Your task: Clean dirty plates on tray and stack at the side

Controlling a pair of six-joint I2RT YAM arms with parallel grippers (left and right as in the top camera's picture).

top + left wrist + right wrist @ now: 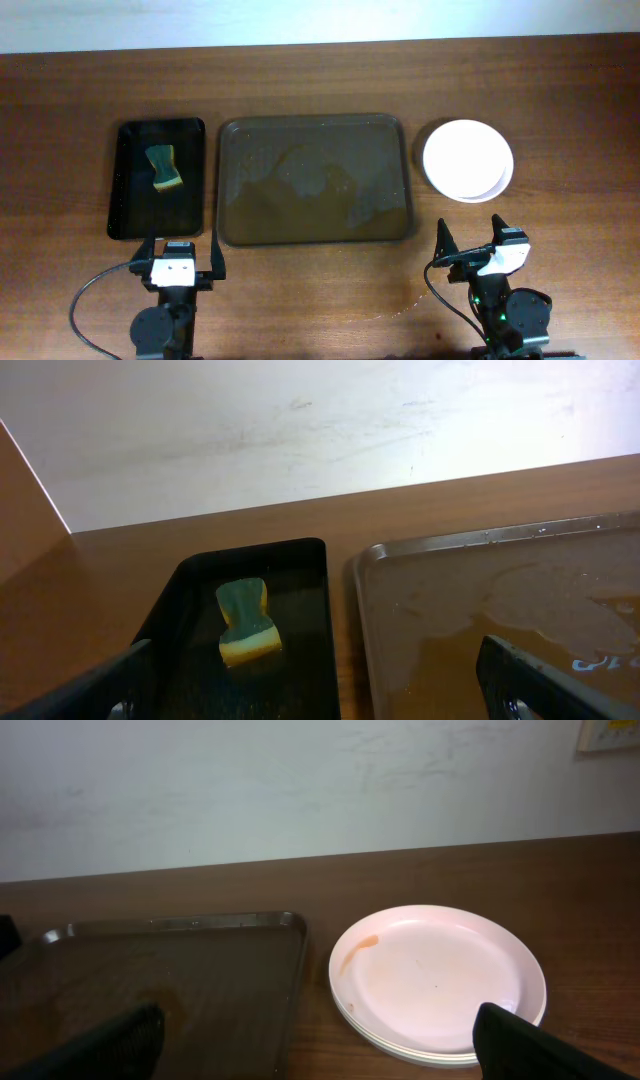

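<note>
Your left gripper (183,250) is parked at the near table edge with its fingers spread wide and nothing between them. In its wrist view both fingers (95,688) sit at the bottom corners of the frame, off the surface.

Your right gripper (470,240) is in the same condition: near edge, released, empty, and angled slightly toward the tray.

Just beyond the left gripper you've got a black tray (125,215) holding a yellow-green sponge (165,168). The sponge lies flat in the tray's far half.

The brown tray (316,119) sits mid-table, right of the black one, close to it but not touching. Wet patches cover much of its floor, and the liquid film is heaviest on the near half.

The plates (468,160) are stacked on the bare table, just right of the brown tray's far right corner and apart from its rim. The lower plates are offset slightly, so their rims show under the top one. You can't get an exact count from these views. The top plate has a small orange-brown smear (369,942) near its left rim.

A pale wall runs behind the table's far edge.
</note>
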